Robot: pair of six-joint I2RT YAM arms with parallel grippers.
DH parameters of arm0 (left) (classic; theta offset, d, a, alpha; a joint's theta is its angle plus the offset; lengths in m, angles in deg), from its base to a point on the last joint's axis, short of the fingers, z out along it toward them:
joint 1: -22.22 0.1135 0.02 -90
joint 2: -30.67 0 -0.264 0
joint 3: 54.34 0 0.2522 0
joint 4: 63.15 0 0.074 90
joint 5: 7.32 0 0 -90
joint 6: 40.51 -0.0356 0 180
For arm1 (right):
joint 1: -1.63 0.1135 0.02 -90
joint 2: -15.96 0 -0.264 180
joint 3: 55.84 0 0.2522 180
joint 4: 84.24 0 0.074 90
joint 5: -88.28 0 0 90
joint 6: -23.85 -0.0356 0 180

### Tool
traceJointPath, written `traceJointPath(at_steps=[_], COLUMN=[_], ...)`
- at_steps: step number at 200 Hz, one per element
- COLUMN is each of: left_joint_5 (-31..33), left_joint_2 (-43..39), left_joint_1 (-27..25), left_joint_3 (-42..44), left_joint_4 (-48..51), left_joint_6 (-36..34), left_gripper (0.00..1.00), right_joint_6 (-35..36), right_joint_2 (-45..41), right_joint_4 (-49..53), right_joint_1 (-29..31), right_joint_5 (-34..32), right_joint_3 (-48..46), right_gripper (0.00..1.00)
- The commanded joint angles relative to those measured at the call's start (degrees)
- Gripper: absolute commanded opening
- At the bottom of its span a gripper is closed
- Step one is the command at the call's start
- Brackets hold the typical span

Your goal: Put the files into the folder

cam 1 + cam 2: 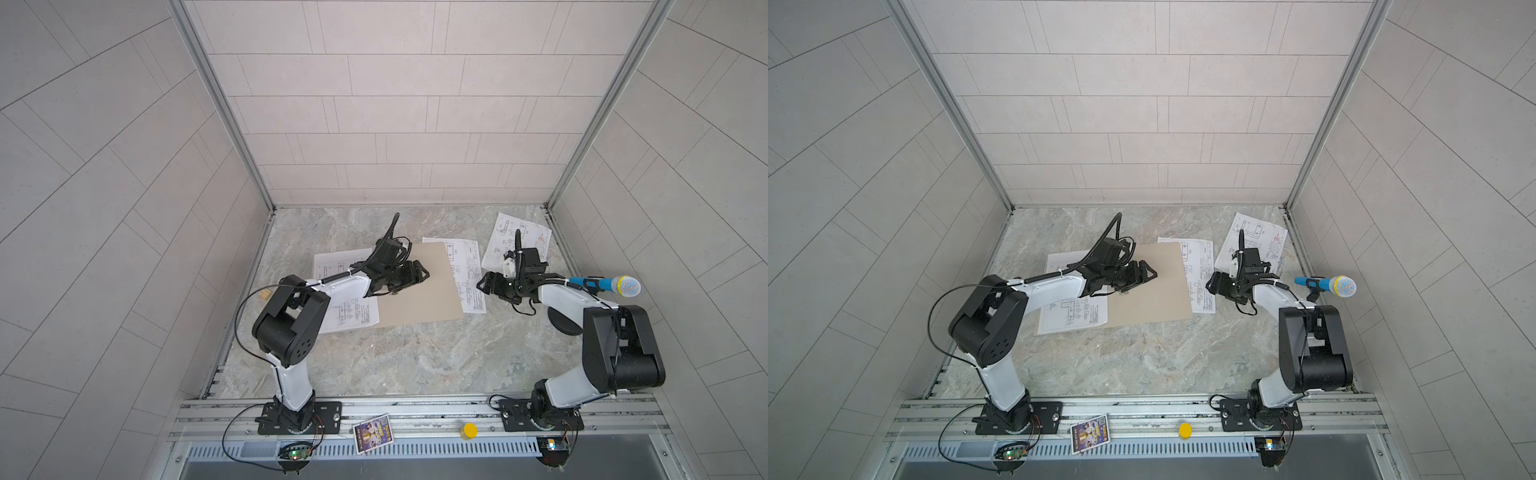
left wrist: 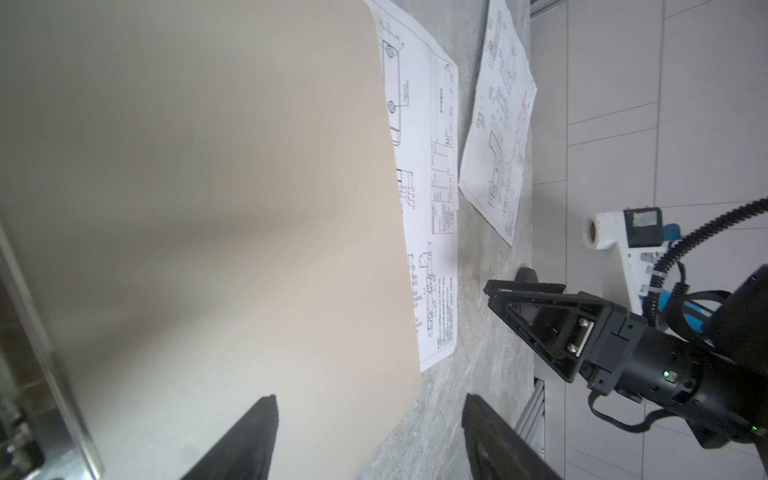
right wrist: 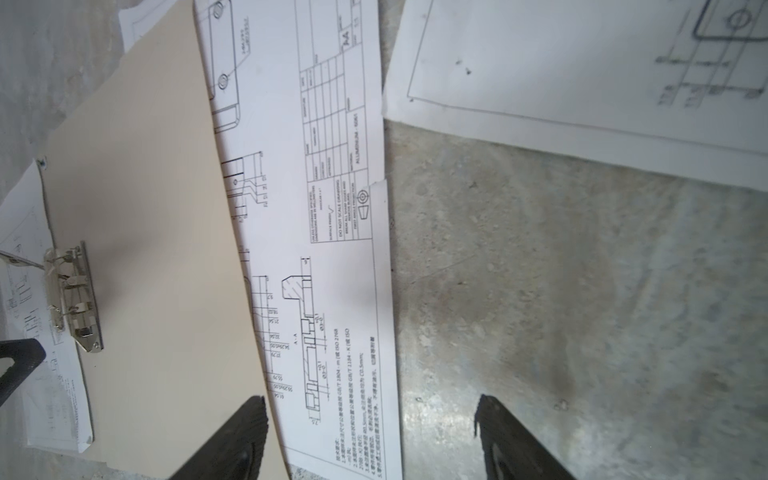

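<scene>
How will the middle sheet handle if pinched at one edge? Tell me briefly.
Probably floppy: the middle sheet is thin paper lying flat, so it should droop from one edge. Likely hard to pinch, since it lies flush on the table. Its side sits under the folder, so pulling may drag the folder.

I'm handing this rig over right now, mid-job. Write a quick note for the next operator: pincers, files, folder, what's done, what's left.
Left pincer: open, empty, over the tan folder.
Right pincer: open, empty, at the middle sheet's free edge, above the table.
Files: left sheet lies on the folder's left part; middle sheet lies partly under a side edge of the folder; red-marked sheet lies apart in the far right corner.
Folder: flat, metal clip exposed.
Done: nothing filed yet.
Left: all three sheets.
</scene>
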Motion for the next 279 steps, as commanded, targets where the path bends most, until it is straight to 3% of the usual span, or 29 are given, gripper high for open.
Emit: traceJointPath(at_steps=[1,47,103,195,213,258,279], left_joint_5=[2.7,3.5,3.9,2.3,2.0,2.7,3.3], left_joint_2=[4.0,9.4,12.3,13.8,14.1,13.7,13.8], left_joint_1=[-0.2,-0.2,-0.2,-0.1,-0.1,0.0,0.0], left_joint_3=[-3.8,-7.7,-8.5,-7.6,-7.6,-7.2,-7.5], left_joint_4=[2.3,4.4,6.0,4.2,3.8,3.9,4.1], left_joint_6=[-1.7,-2.9,-3.4,-3.4,-3.1,-3.1,-3.2], left_gripper=[0.76,0.76,0.76,0.76,0.76,0.76,0.76], right_joint_6=[1.1,1.5,-2.2,-12.4,-12.8,-5.3,-4.1], right_joint_2=[3.1,9.0,14.7,11.9,11.0,6.8,6.7], right_joint_4=[-3.7,-6.2,-12.3,-22.5,-21.2,-5.6,-4.2], right_joint_1=[-0.1,-0.6,-2.1,-3.1,-3.2,-3.6,-3.6], right_joint_5=[2.5,6.5,16.1,25.7,24.8,12.9,12.1], right_joint_3=[0.6,2.3,2.3,-1.1,-1.2,1.0,0.8], right_gripper=[0.8,0.81,0.78,0.72,0.72,0.75,0.75])
